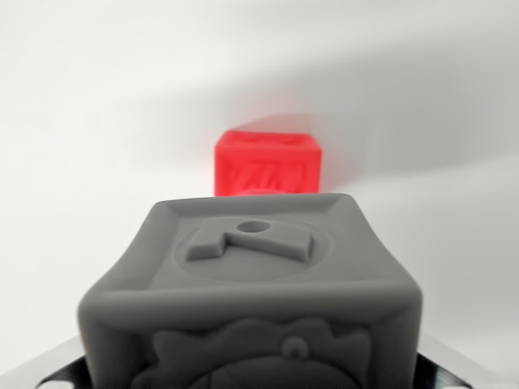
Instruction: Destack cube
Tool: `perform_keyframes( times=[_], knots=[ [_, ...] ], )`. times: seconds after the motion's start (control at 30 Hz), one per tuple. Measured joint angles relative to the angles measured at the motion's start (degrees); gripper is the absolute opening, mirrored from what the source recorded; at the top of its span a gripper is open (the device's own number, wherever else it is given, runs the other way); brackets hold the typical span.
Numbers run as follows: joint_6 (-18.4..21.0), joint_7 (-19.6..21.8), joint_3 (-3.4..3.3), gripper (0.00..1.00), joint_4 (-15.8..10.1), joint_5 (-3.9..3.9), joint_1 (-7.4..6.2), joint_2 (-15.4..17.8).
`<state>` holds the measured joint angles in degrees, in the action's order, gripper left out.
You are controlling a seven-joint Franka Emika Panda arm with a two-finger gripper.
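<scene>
A grey cube [251, 275] with raised relief on its faces fills the lower half of the wrist view, very close to the camera. My gripper [251, 379] is shut on it. Only slivers of the dark fingers [456, 366] show, pressed against its lower left and right sides. Beyond it, a red cube [268, 164] with embossed faces rests on the white surface, apart from the grey one. The grey cube hides the red cube's bottom edge and whatever lies under the grey cube.
A plain white surface [89, 121] extends all around the red cube. A soft shadow falls across the wrist view's upper right.
</scene>
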<state>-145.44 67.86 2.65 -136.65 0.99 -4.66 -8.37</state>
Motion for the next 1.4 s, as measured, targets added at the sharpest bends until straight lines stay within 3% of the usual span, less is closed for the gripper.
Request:
perform_keyframes(
  times=[1.4],
  knots=[
    [3.7,-23.6,-0.31,0.0,10.3,-0.02,6.53,-7.0]
  ],
)
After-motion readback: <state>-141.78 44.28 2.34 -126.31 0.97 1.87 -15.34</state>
